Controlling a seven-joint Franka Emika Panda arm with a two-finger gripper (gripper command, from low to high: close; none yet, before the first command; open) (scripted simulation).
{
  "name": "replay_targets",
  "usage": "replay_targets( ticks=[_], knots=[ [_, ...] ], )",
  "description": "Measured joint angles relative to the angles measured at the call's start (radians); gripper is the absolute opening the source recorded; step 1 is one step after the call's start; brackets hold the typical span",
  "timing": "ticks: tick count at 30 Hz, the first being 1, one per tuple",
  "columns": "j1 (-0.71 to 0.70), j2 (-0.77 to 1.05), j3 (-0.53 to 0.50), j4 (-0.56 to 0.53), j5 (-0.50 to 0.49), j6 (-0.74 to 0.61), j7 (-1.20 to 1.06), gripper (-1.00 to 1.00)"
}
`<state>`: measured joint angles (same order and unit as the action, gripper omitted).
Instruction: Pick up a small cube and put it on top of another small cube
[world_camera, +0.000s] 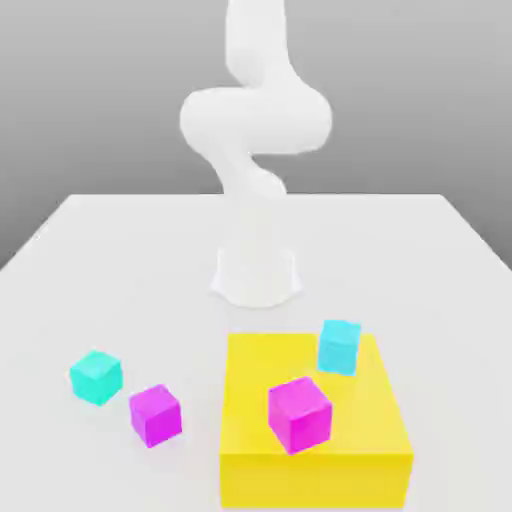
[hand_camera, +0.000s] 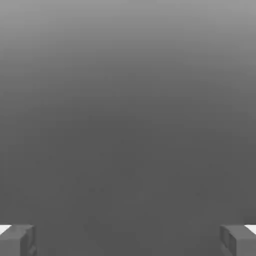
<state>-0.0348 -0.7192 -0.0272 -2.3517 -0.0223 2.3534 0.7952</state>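
cyan cubes (world_camera: 96, 376): 2 | magenta cubes (world_camera: 155, 414): 2 | yellow block (world_camera: 312, 470): 1

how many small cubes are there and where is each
4. A cyan cube and a magenta cube sit on the yellow block; another cyan cube and magenta cube rest on the table. None seem hidden.

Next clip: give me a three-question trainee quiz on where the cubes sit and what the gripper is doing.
1. True or false: a cube is already stacked on another cube.
2. How many small cubes rest on the yellow block?
3. The gripper is: A) open, B) shut on a cube.

Key:
1. False.
2. Two: one cyan cube and one magenta cube; another cyan cube and another magenta cube sit on the table.
3. A.
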Motion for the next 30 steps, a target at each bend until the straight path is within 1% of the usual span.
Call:
replay_targets(
  ticks=[6, 12, 16, 19, 21, 24, 26, 27, 30],
  knots=[
    [-0.096, 0.229, -0.093, -0.139, -0.051, 0.149, -0.021, 0.00],
    [-0.180, 0.446, -0.202, -0.272, -0.069, 0.291, -0.064, 0.00],
    [-0.228, 0.592, -0.275, -0.361, -0.041, 0.386, -0.120, 0.00],
    [-0.275, 0.705, -0.312, -0.427, 0.024, 0.458, -0.194, 0.00],
    [-0.303, 0.782, -0.295, -0.442, 0.101, 0.510, -0.258, 0.00],
    [-0.373, 0.893, -0.200, -0.428, 0.220, 0.593, -0.348, 0.00],
    [-0.439, 0.964, -0.121, -0.413, 0.276, 0.651, -0.391, 0.00],
    [-0.469, 0.996, -0.088, -0.407, 0.295, 0.677, -0.406, -1.00],
    [-0.469, 0.996, -0.088, -0.407, 0.294, 0.676, -0.405, -1.00]
  ],
)
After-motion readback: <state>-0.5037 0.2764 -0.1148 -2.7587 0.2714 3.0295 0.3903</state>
